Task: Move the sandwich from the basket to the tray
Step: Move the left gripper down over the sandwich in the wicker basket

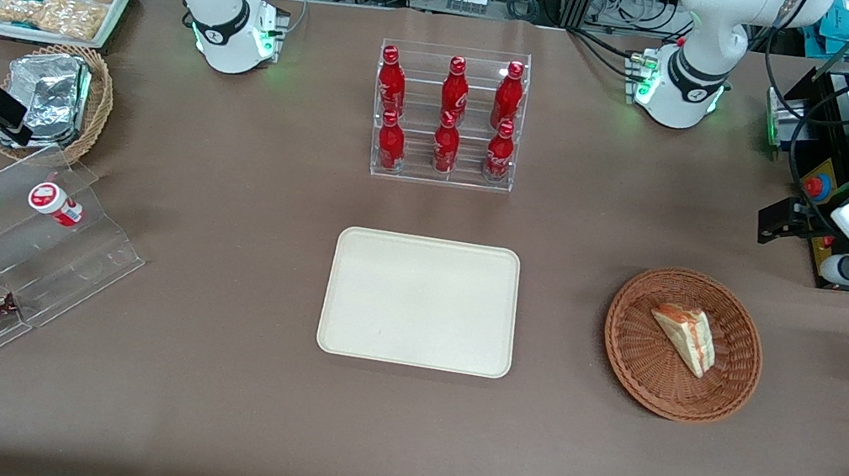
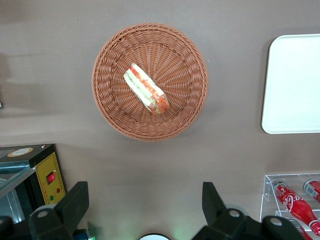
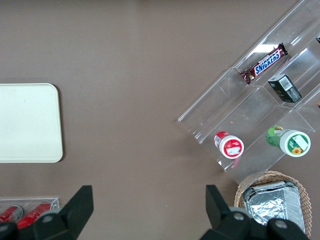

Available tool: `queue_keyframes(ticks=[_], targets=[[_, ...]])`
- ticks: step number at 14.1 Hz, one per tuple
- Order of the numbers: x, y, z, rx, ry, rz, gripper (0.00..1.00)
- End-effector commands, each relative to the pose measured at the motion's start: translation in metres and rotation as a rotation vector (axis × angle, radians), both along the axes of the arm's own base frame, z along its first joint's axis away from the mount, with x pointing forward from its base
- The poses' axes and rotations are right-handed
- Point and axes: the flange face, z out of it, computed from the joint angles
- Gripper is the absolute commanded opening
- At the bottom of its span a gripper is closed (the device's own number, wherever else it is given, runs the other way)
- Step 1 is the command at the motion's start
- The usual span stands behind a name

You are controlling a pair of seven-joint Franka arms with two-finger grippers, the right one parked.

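Tray (image 2: pixel 295 85): running off the picture's edge in the left wrist view. Gripper (image 2: pixel 145 210): showing only its two spread fingertips; body cut off.

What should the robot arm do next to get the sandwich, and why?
Probably bring the gripper down over the sandwich. The sandwich lies in the wicker basket, the beige tray has nothing on it, and the gripper hangs open above the table, off to the side of the basket and holding nothing. So it likely needs to get closer before it can grab.
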Motion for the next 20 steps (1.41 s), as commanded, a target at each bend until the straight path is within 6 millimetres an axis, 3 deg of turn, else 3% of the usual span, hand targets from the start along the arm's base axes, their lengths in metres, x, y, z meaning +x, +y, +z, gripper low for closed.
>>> queue_keyframes(ticks=[1, 9, 11, 16, 20], targets=[[0.004, -0.002, 0.003, -0.014, 0.009, -0.006, 1.00], [0.005, -0.004, -0.008, -0.013, 0.034, -0.016, 1.00], [0.011, -0.004, -0.031, -0.011, 0.077, -0.006, 1.00], [0.036, -0.004, -0.132, -0.009, 0.124, -0.006, 1.00], [0.028, -0.001, -0.206, -0.007, 0.040, 0.021, 1.00]])
